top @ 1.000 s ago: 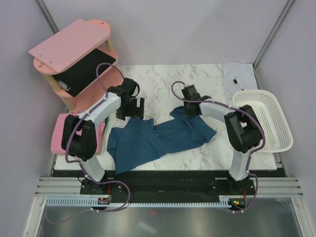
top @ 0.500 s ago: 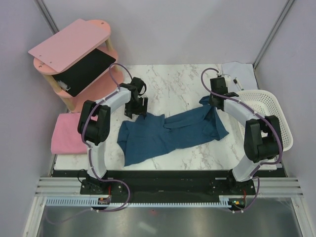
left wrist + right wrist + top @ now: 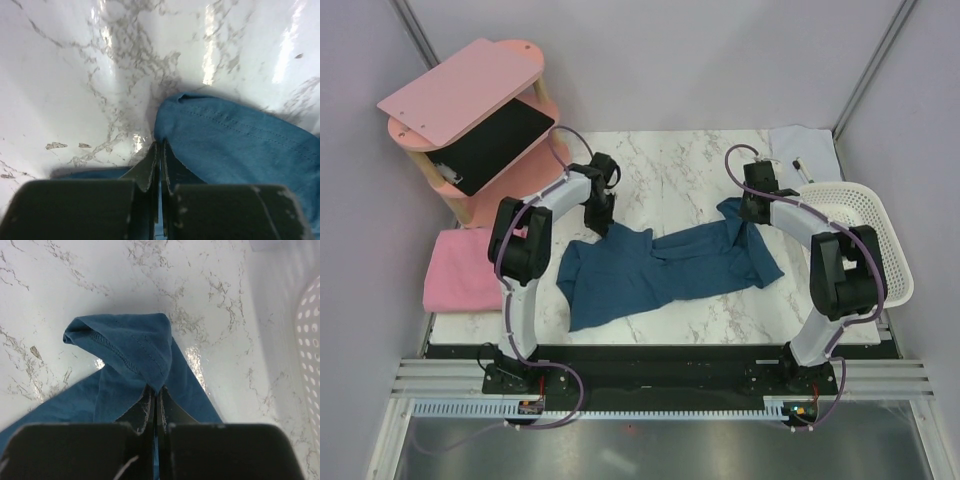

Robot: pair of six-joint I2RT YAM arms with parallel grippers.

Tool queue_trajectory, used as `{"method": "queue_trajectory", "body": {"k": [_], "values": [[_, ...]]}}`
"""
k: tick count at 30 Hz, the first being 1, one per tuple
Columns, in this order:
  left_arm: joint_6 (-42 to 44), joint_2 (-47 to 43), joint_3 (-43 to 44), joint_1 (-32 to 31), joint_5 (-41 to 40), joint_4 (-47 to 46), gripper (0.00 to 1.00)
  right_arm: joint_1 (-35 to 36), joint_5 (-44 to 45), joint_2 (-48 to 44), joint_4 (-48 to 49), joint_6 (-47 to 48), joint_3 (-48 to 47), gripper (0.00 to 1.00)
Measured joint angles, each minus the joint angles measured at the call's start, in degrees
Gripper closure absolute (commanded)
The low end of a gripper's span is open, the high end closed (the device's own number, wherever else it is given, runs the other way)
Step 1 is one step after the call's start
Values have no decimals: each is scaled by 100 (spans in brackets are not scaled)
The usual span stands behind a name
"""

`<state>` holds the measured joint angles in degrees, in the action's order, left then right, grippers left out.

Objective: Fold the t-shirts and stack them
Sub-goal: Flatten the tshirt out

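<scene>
Top external view: clamped tight onto opposite ends of teal-blue t-shirt (image 3: 660, 265) with left gripper (image 3: 601, 226) and right gripper (image 3: 748, 212).

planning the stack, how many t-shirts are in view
2. The teal-blue t-shirt lies stretched across the middle of the table; the pink t-shirt sits folded at its left edge. Another could be hidden under the pink one.

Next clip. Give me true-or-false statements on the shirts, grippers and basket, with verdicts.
1. The left gripper is shut on the dark teal-blue cloth t-shirt. True.
2. The right gripper hangs open above the white marble table. False: it is shut on that shirt's edge.
3. The pink cloth t-shirt lies left of the teal one, apart from it. True.
4. The white perforated plastic basket holds the teal shirt. False: the shirt lies on the table.
</scene>
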<state>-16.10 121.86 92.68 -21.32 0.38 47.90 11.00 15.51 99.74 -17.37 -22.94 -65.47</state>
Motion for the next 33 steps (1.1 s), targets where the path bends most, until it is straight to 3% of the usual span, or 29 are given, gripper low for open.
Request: {"method": "queue_trajectory", "body": {"k": [7,12,16,22,23,24,25,26,27,28,30,31,33], "values": [[83,-70,767,-37,-31,72,98,-37,-164,61,2,0,0,100],[94,-1182,793,-48,-20,273,98,-208,-238,42,2,-52,2,100],[-68,-2848,-129,-264,-4,208,98,-369,-345,-13,2,-138,13,100],[-844,-5327,-2774,-1049,190,468,98,-474,-431,-57,-17,-201,83,97],[-977,-5558,-3139,-1132,236,549,75,-481,-437,-57,-22,-203,105,94],[-1156,-5829,-3560,-1259,297,691,61,-485,-452,-57,-31,-203,125,92],[-1274,-6052,-3901,-1366,330,828,45,-485,-461,-57,-42,-208,133,77],[-1419,-6297,-4205,-1469,382,988,9,-487,-479,-55,-66,-192,136,71],[-1593,-6557,-4437,-1574,431,1180,1,-487,-494,-55,-68,-203,138,66],[-1711,-6830,-4548,-1639,431,1353,0,-490,-516,-55,-66,-184,138,56],[-1904,-7364,-4540,-1674,391,1530,0,-490,-560,-55,-70,-151,138,51],[-1954,-7530,-4452,-1674,291,1578,0,-490,-568,-55,-72,-151,138,43],[-2000,-7665,-4065,-1674,2,1683,0,-490,-605,-55,-72,-131,138,41]]}}
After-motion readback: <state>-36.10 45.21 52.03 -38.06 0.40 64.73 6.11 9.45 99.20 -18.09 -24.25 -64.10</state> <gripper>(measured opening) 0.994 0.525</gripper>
